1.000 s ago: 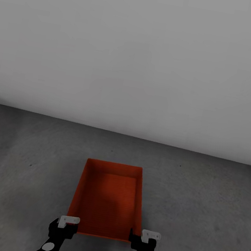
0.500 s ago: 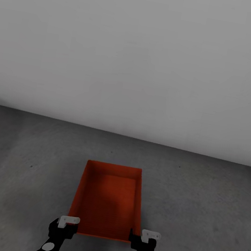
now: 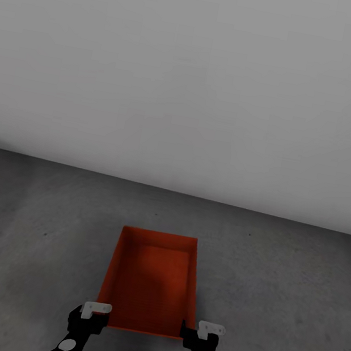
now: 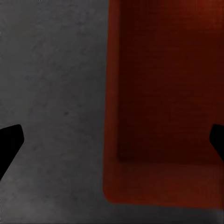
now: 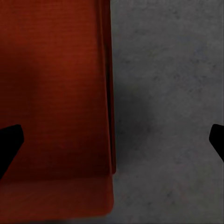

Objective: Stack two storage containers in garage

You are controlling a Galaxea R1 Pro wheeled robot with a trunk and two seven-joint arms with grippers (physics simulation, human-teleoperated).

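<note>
Where I am: I am looking down at a dark grey floor [image 3: 293, 288] with a plain pale wall [image 3: 193, 75] behind it. I think this is the garage.
The box: one orange-red storage container [image 3: 151, 280] sits right in front of me, open side up, with nothing in it. From these pictures I think it rests on a second box, but I cannot be sure.
Left gripper [image 3: 94, 315]: it is at the near left corner of the box. In my left wrist view the two dark fingers [image 4: 9, 142] are spread wide, and the box wall [image 4: 112, 93] is between them, not pinched.
Right gripper [image 3: 200, 335]: it is at the near right corner. Its fingers [image 5: 9, 140] are spread wide too, with the box's side wall [image 5: 108, 93] between them.
How the box feels, I guess: stiff, light, and smooth, so it could slip.
Where to grab: I would pinch the thin top rim on both long sides, one hand each.
Other box: I think it is under the first one, its orange-red edge showing along the right side.
</note>
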